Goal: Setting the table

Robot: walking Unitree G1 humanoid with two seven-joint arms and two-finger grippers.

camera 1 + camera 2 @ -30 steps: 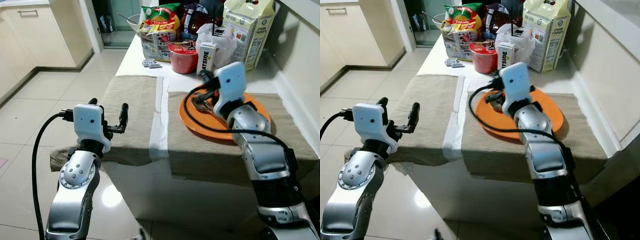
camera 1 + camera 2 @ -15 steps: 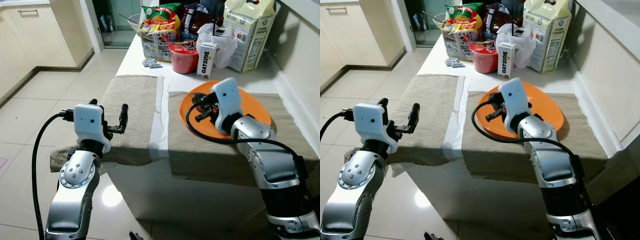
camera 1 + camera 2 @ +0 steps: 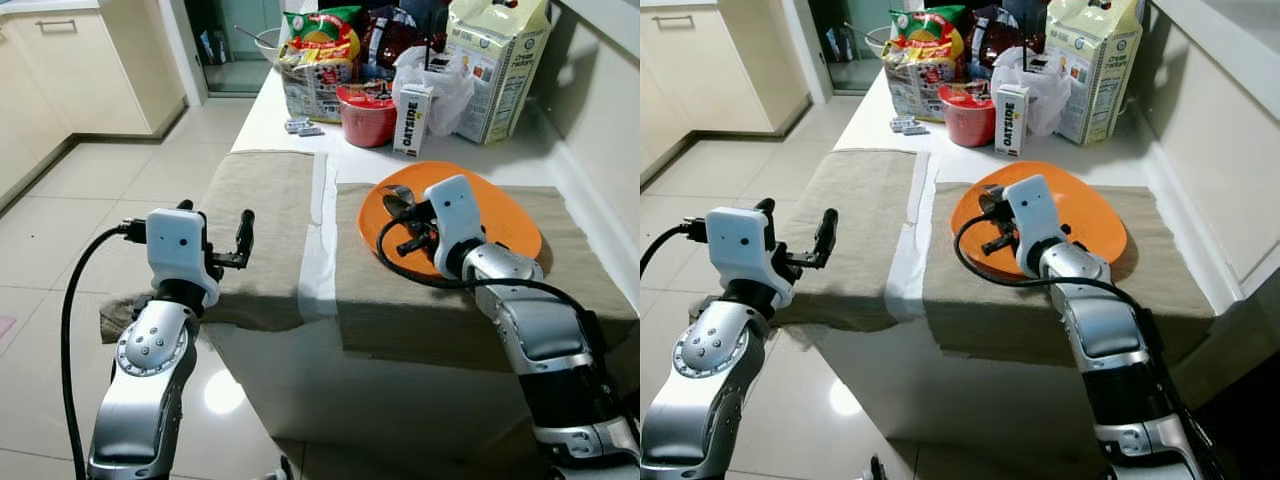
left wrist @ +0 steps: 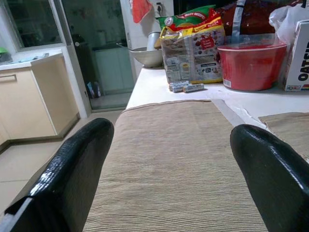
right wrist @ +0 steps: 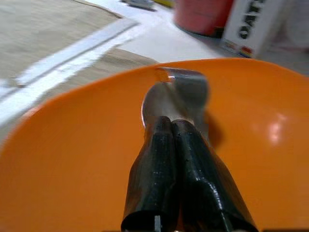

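An orange plate (image 3: 505, 215) lies on the right beige placemat (image 3: 400, 300) on the white table. My right gripper (image 3: 413, 222) hovers low over the plate's left part, shut on a metal spoon (image 5: 176, 96) whose bowl sticks out past the pressed-together fingertips (image 5: 166, 128). That spoon bowl (image 3: 397, 197) shows above the plate's far-left rim. My left gripper (image 3: 216, 213) stands open at the near-left corner of the left placemat (image 3: 265, 195), nothing between its fingers (image 4: 72, 174).
Groceries crowd the table's back: a red bowl (image 3: 366, 112), an Oatside carton (image 3: 410, 118), a snack bag (image 3: 318, 60), a tall paper sack (image 3: 497, 60), a metal bowl (image 3: 268, 42). A wall (image 3: 600, 110) runs along the right. Tiled floor (image 3: 90, 200) lies to the left.
My right arm has drawn back and down toward the plate's near-left side, so the plate and the spoon bowl now show more. The left arm has stayed put.
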